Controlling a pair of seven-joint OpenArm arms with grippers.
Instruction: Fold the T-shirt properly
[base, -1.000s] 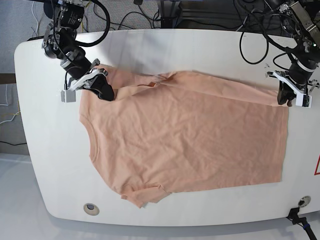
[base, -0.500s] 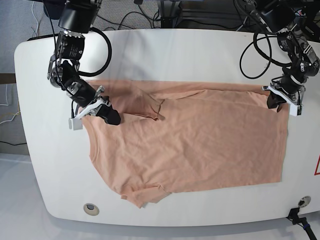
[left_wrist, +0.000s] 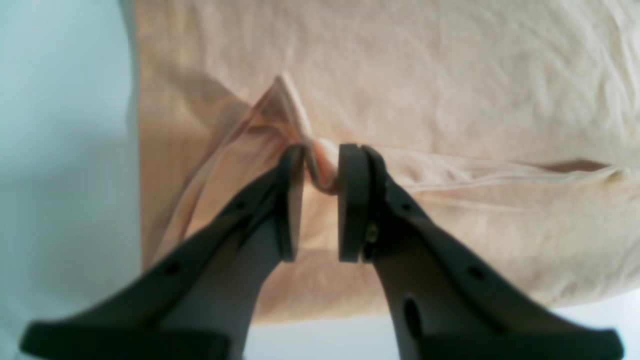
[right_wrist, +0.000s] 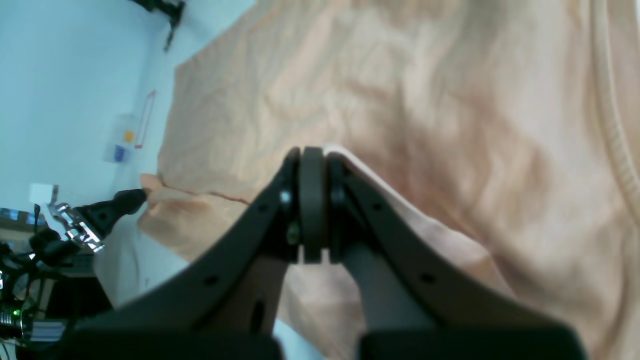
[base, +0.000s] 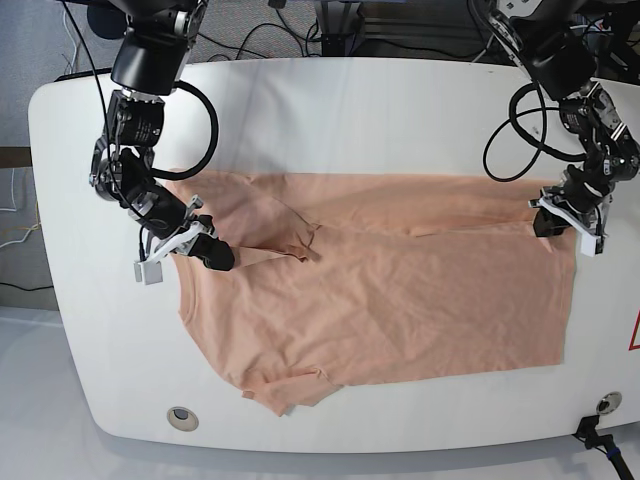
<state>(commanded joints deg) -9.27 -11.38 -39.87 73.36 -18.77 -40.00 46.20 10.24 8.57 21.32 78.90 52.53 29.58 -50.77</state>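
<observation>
Base view shows the left gripper (base: 550, 226) and right gripper (base: 215, 257) each apparently pinching the T-shirt (base: 400, 300) edge above the table (base: 350, 110).

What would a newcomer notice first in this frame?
The peach T-shirt spread across most of the white table, its far edge lifted and folding toward the near side. Each end effector pinches a corner of that edge: the right by the neckline, the left at the hem.
</observation>
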